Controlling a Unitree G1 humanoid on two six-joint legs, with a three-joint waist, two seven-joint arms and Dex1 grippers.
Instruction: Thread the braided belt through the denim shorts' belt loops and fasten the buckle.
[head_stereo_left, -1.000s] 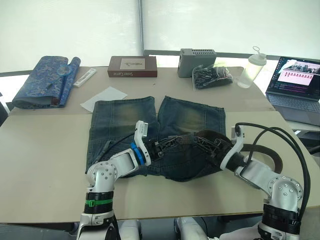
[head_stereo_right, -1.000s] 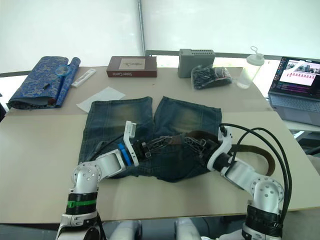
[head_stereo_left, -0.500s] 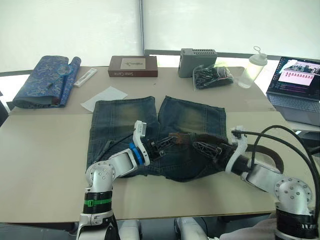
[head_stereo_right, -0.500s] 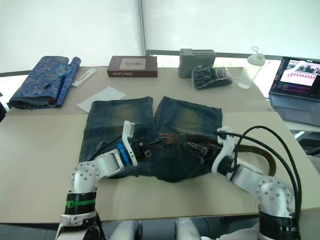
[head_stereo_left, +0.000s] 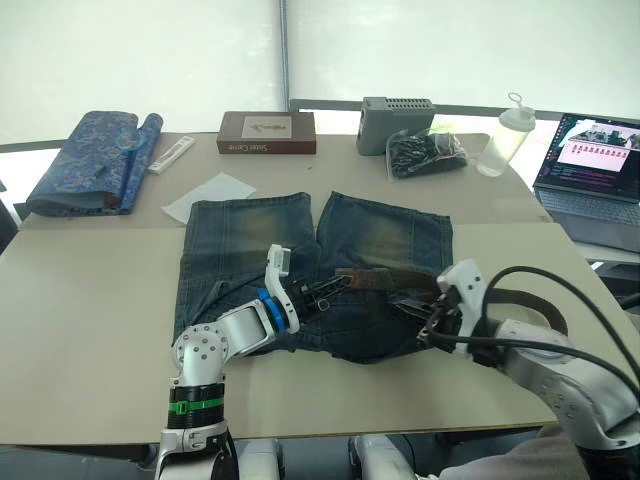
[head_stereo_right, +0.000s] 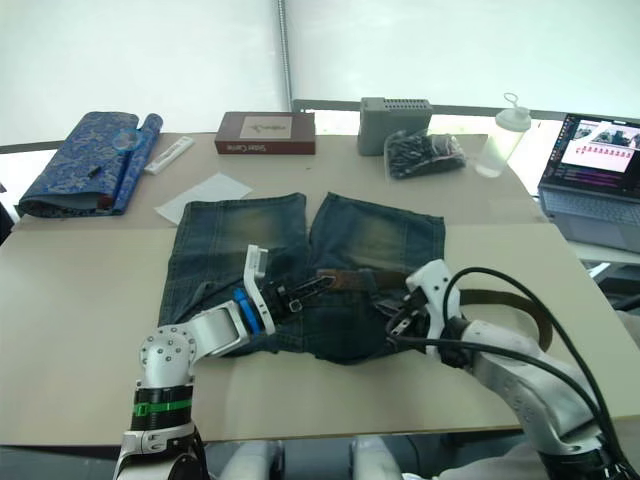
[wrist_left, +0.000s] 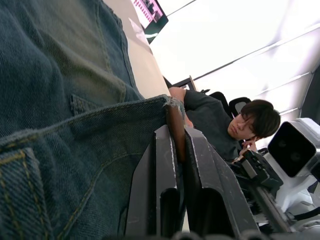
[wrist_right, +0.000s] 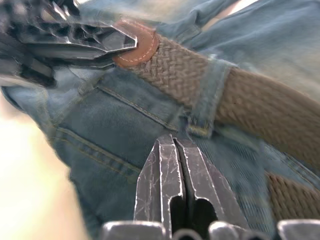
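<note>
Right gripper (wrist_right: 175, 150) just let go, clenched empty at 6 o'clock of the belt loop (wrist_right: 207, 95), while left gripper (head_stereo_left: 335, 288) pinches the braided belt (wrist_right: 175, 70) tip, ready to pull.

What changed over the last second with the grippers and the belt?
The right gripper let go of the braided belt and drew back toward the robot; it now hangs shut just short of a belt loop that the strap passes through. The left gripper closed on the belt's leather tip. The denim shorts lie as before.
</note>
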